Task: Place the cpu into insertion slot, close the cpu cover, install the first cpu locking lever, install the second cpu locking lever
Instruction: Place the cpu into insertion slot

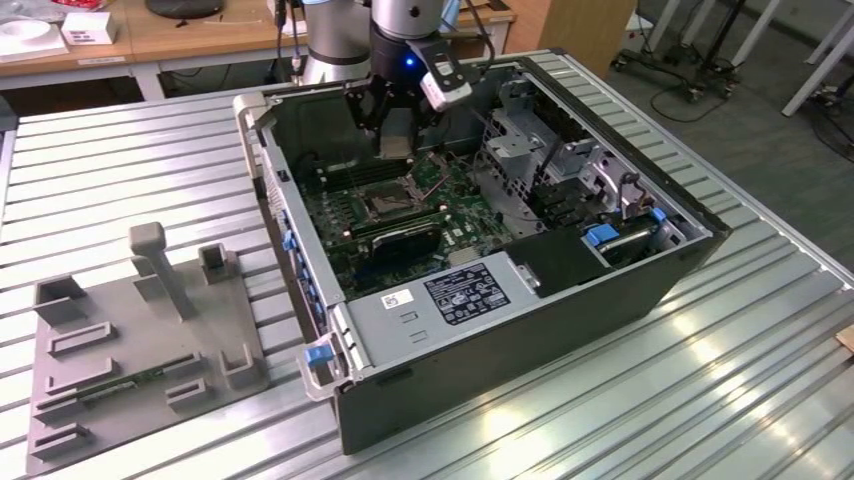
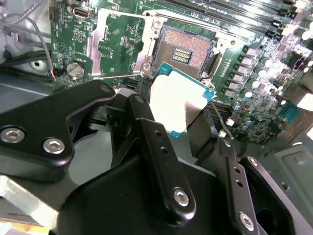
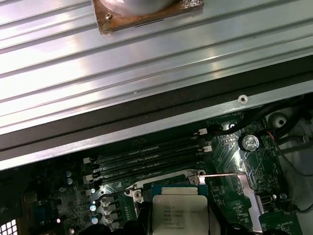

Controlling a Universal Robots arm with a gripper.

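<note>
Fingers (image 2: 156, 142) are clamped on the cpu (image 2: 178, 98), which hangs just above the bare insertion slot (image 2: 188, 49) at the middle of the motherboard (image 1: 454, 215) inside the open computer case (image 1: 534, 340); the cpu cover (image 2: 122, 44) stands swung back beside the slot; seating, cover closing and both lever steps are left.

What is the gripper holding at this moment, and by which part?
The gripper holds the cpu, its fingers pinching two opposite edges; the chip is not yet in the socket.
</note>
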